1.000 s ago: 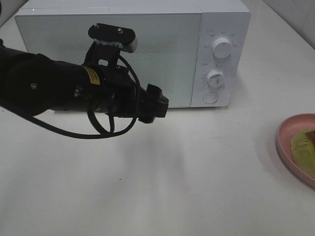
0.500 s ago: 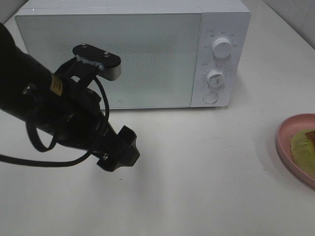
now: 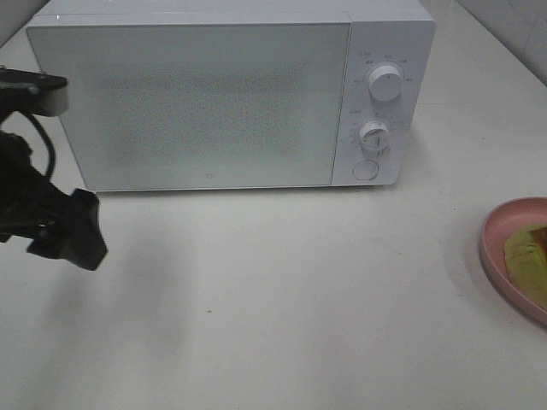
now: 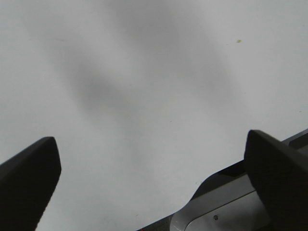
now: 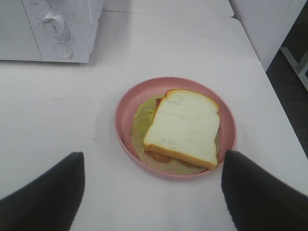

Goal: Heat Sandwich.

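Right claw (image 5: 150,187) open nr square, soft-crusted sandwich (image 5: 185,126) on round plate (image 5: 126,103).

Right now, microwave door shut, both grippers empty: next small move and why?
Probably swing the left gripper back to the microwave to open its door: it sits open at the far left, off the door, while the sandwich waits on the pink plate under the open right gripper.
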Controlling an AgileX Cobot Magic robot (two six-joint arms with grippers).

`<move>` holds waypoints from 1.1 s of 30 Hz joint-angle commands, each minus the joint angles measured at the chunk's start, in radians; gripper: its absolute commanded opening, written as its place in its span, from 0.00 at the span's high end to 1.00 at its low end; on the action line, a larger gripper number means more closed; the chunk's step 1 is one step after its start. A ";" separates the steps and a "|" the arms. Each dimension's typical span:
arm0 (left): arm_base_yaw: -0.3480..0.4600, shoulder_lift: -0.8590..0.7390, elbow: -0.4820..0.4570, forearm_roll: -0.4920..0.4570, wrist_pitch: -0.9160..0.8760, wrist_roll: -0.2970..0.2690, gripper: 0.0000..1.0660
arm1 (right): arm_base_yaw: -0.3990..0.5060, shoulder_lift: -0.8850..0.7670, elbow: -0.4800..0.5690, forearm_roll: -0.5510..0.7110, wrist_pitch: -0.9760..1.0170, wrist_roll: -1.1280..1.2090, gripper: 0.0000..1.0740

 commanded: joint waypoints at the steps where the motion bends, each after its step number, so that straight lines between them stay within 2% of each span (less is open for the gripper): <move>1: 0.112 -0.043 0.024 -0.001 0.040 0.035 0.07 | -0.006 -0.027 0.002 0.001 -0.005 -0.006 0.30; 2: 0.184 -0.067 0.037 -0.013 0.060 0.063 0.07 | -0.006 -0.027 0.002 0.001 -0.005 -0.006 0.30; 3: 0.184 -0.067 0.037 -0.013 0.060 0.063 0.07 | -0.006 -0.027 0.002 0.001 -0.005 -0.006 0.30; 6: 0.302 -0.109 0.052 -0.035 0.096 0.091 0.07 | -0.006 -0.027 0.002 0.001 -0.005 -0.006 0.30; 7: 0.367 -0.133 0.052 -0.052 0.123 0.092 0.07 | -0.006 -0.027 0.002 0.001 -0.005 -0.006 0.30; 8: 0.367 -0.133 0.052 -0.052 0.123 0.092 0.07 | -0.006 -0.027 0.002 0.001 -0.005 -0.006 0.30; 12: 0.490 -0.202 0.052 -0.075 0.175 0.092 0.07 | -0.006 -0.027 0.002 0.001 -0.005 -0.006 0.30; 19: 0.507 -0.286 0.073 -0.063 0.227 0.093 0.07 | -0.006 -0.027 0.002 0.001 -0.005 -0.006 0.30; 26: 0.507 -0.444 0.228 -0.060 0.208 0.095 0.07 | -0.006 -0.027 0.002 0.001 -0.005 -0.006 0.30; 33: 0.507 -0.607 0.313 -0.047 0.206 0.096 0.07 | -0.006 -0.027 0.002 0.001 -0.005 -0.006 0.30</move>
